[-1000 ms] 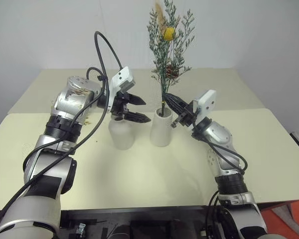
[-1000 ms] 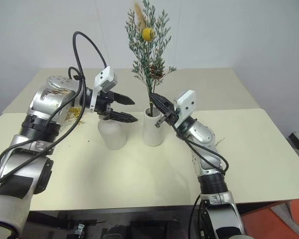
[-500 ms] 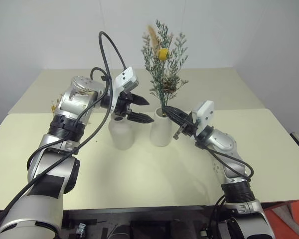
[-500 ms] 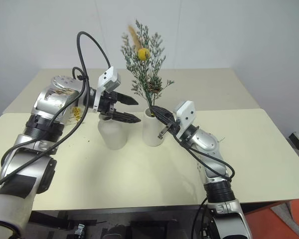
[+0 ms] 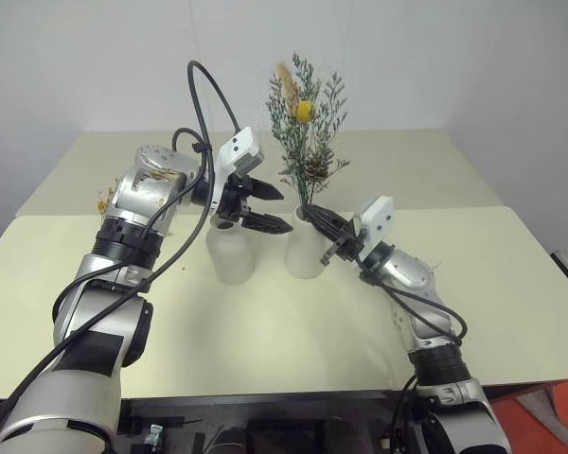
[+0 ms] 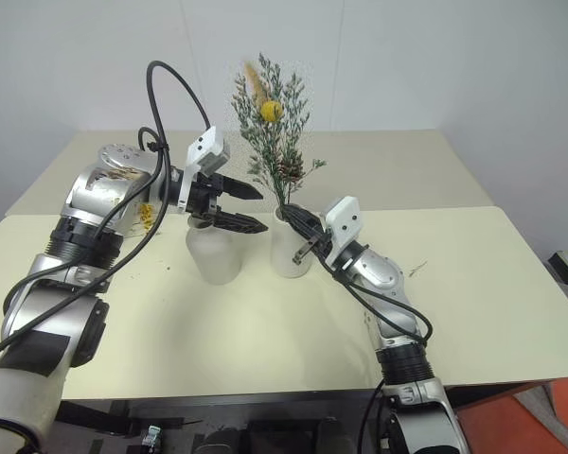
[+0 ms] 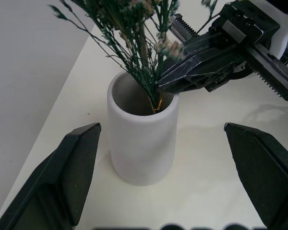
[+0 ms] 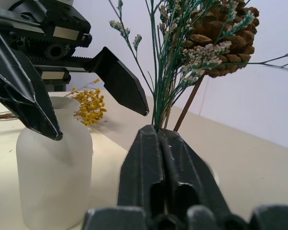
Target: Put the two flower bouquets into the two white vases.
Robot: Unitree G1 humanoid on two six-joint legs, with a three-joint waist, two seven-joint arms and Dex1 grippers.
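We had lowered the green sprig until its stems sat inside the cylinder vase, our right gripper still pinching them, left gripper wide open and empty over the bottle vase, yellow bunch lying behind on the table, still to be placed

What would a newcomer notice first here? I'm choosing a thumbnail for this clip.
The tall grey-green sprig bunch with its yellow bloom and pine cone, standing in the cylinder vase at the table's middle, with the right gripper pinching its stems at the rim. Next, the left gripper spread wide above the bottle vase beside it.
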